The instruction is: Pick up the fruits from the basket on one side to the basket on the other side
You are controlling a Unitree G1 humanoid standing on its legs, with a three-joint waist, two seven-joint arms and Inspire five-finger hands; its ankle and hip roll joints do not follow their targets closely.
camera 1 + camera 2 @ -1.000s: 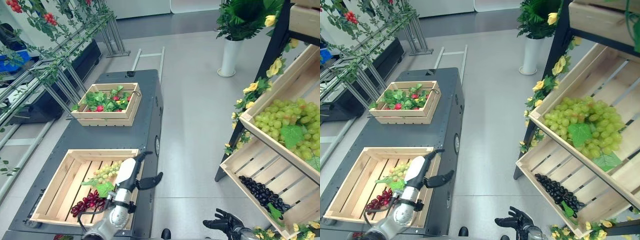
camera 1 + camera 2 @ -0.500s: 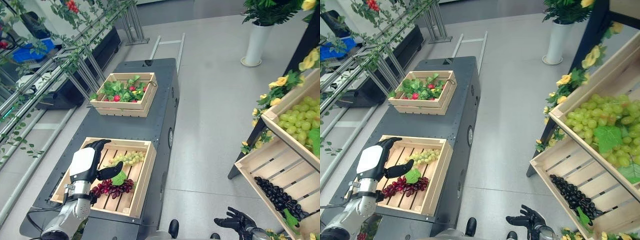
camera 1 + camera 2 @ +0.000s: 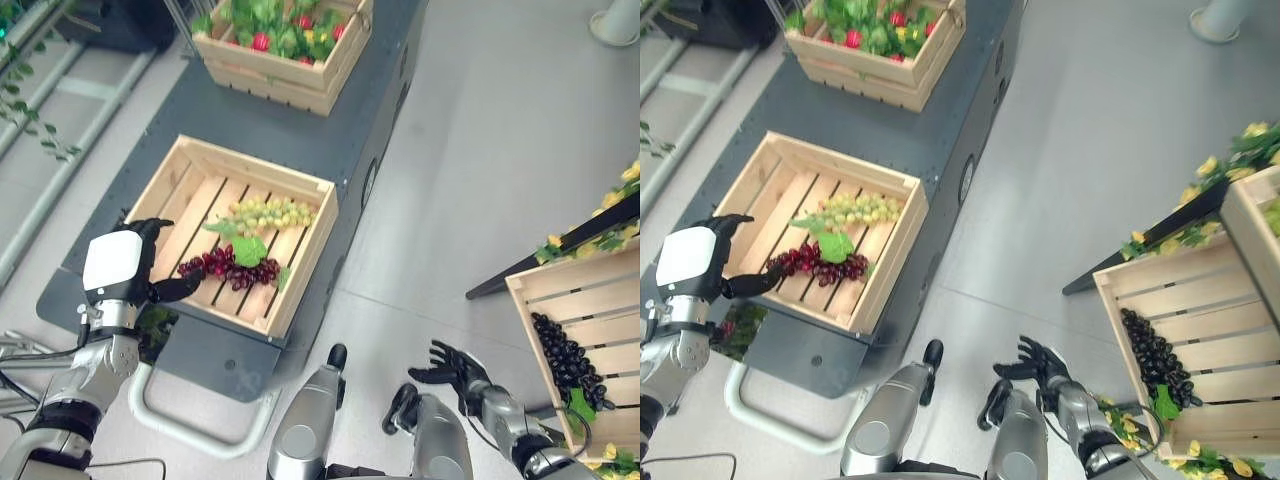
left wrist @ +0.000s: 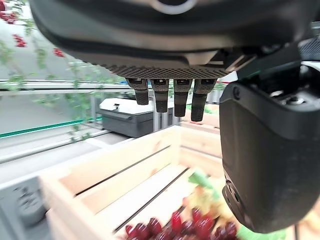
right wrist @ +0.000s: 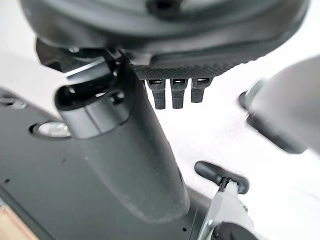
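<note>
Observed: 2 wooden crates stand on a dark grey platform (image 3: 330, 150). The nearer crate (image 3: 318, 225) is slatted and holds 2 bunches of grapes lying side by side: a green bunch (image 3: 268, 213) toward the far side and a red bunch (image 3: 230, 267) toward the near side, with a green leaf (image 3: 247, 249) between them, touching both. The farther crate (image 3: 300, 85) is filled with green leaves and small red fruits (image 3: 261, 41). The left hand (image 3: 118, 270) sits at the nearer crate's left near corner, above its rim, white back plate facing up, fingers straight and spread, thumb (image 3: 182, 288) pointing in toward the red bunch and stopping just short of it; nothing is held. In the left wrist view the fingers (image 4: 162, 95) hang straight in a row over the bare slats, with red grapes (image 4: 175, 226) below the thumb. The right hand (image 3: 452, 365) is low at the robot's right side over the grey floor (image 3: 470, 150), well apart from the platform, fingers relaxed and apart, holding nothing; the right wrist view agrees, with straight fingers (image 5: 172, 93) over floor. At right, a tilted shelf crate (image 3: 590, 300) on a dark stand holds a bunch of black grapes (image 3: 560, 352) with a green leaf (image 3: 578, 404); yellow flowers (image 3: 610, 235) trim the stand. Both grape bunches remain in the nearer crate on the platform
</note>
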